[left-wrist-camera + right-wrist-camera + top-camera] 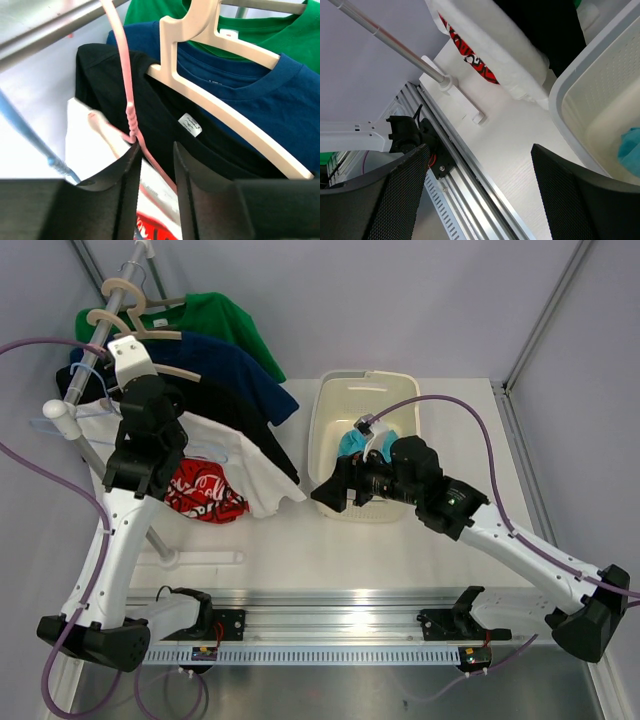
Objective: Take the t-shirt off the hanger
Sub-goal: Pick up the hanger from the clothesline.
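Observation:
A white t-shirt with a red print hangs on a pink wire hanger at the near end of the clothes rail. It also shows in the left wrist view and the right wrist view. My left gripper is up at the hanger necks. Its jaws stand a little apart, with the pink hanger's shoulder wire running between them and its twisted neck at the left fingertip. My right gripper is wide open and empty, well above the left edge of the basket.
A black t-shirt, a blue t-shirt on a beige hanger and a green t-shirt hang behind the white one. A cream basket holding a teal cloth stands at centre. The rail's stand rises at left.

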`<state>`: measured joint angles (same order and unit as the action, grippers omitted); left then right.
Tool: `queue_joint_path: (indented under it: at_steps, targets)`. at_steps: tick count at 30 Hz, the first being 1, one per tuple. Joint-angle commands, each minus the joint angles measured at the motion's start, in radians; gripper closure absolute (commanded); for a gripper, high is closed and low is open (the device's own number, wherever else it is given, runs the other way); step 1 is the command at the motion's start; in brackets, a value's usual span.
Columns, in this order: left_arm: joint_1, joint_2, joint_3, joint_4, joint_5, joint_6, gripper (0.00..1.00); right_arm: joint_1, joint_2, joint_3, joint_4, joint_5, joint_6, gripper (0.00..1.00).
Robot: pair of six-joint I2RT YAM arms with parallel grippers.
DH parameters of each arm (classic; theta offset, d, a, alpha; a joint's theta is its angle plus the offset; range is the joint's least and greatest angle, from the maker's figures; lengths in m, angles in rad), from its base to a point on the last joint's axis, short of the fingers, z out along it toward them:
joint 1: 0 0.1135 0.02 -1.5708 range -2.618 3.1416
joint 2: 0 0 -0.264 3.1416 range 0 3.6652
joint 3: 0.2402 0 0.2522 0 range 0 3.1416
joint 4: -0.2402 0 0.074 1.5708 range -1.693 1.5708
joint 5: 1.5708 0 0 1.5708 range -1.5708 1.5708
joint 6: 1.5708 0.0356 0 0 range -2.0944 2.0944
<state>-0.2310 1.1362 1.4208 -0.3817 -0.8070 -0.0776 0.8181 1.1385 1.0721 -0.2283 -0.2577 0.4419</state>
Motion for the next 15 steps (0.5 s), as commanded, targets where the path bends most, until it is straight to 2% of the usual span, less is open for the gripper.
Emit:
queue_joint_path:
  at_steps: [1, 3, 7, 10, 15]
  targets:
    - [0.004, -0.010, 0.038, 0.046, 0.014, 0.036, 0.69, 0.013, 0.007, 0.029, 0.026, -0.037, -0.025, 0.11]
    - [0.004, -0.015, 0.038, 0.046, 0.017, 0.039, 0.78, 0.012, 0.012, 0.032, 0.024, -0.038, -0.025, 0.11]
    - [0.004, -0.026, 0.036, 0.044, 0.017, 0.041, 0.87, 0.013, 0.012, 0.032, 0.021, -0.041, -0.025, 0.11]
    - [0.004, -0.041, 0.038, 0.043, 0.014, 0.039, 1.00, 0.012, 0.010, 0.034, 0.020, -0.040, -0.026, 0.11]
    - [0.004, -0.070, 0.052, 0.030, 0.019, 0.029, 1.00, 0.013, 0.010, 0.035, 0.018, -0.037, -0.026, 0.10]
